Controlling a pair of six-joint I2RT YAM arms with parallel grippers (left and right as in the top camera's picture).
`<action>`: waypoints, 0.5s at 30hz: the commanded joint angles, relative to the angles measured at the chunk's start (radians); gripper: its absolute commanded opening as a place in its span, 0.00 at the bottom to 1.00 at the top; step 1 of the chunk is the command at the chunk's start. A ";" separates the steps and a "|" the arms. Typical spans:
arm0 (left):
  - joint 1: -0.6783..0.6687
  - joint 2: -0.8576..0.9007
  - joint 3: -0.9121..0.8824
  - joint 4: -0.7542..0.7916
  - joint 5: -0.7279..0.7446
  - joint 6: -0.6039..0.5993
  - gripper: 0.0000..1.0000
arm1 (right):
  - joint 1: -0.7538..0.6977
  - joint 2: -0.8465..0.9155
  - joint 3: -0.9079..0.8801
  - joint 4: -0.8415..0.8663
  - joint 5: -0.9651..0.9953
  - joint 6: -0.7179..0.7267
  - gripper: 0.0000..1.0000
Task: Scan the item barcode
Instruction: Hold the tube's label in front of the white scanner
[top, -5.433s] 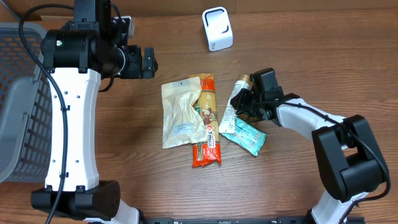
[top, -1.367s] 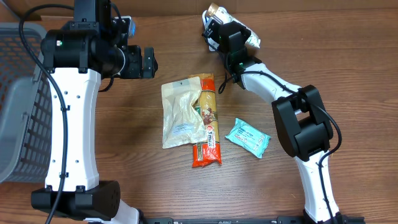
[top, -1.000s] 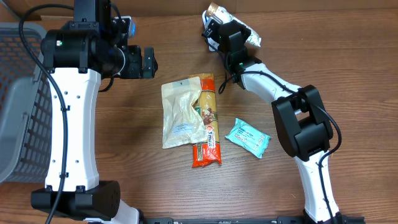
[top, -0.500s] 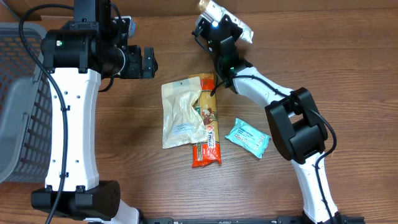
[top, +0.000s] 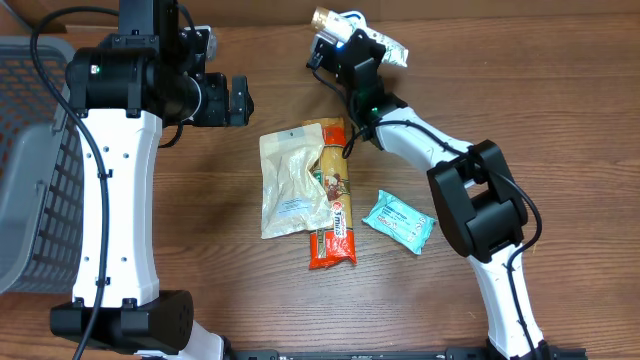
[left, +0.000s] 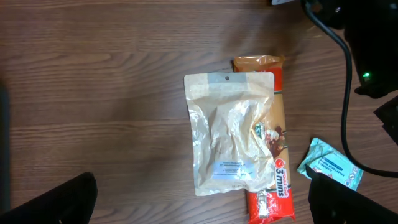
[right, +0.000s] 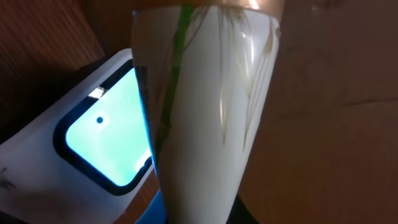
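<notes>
Packet (right: 205, 93) — slim white plastic, gold end — is clamped in the right claw (top: 348, 50) over the white scanner (right: 102, 143) with its glowing window, presumably so its barcode reads; left claw (top: 238, 100) gapes, empty.

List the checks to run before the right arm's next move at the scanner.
1. Right claw shut on the white packet: ok.
2. Scanner window lit: ok.
3. Packet held close beside that window: ok.
4. Barcode turned toward the window: cannot tell.
5. Left claw open and away from the scanner: ok.
6. Clear pouch lying apart from the scanner: ok.
</notes>
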 joint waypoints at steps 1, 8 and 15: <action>-0.002 0.003 0.003 0.001 -0.003 0.023 1.00 | -0.034 0.003 0.034 0.051 -0.055 -0.005 0.04; -0.002 0.003 0.003 0.001 -0.003 0.023 0.99 | -0.070 0.020 0.034 0.047 -0.082 -0.006 0.04; -0.002 0.003 0.003 0.001 -0.003 0.023 1.00 | -0.076 0.040 0.034 0.032 -0.098 -0.065 0.04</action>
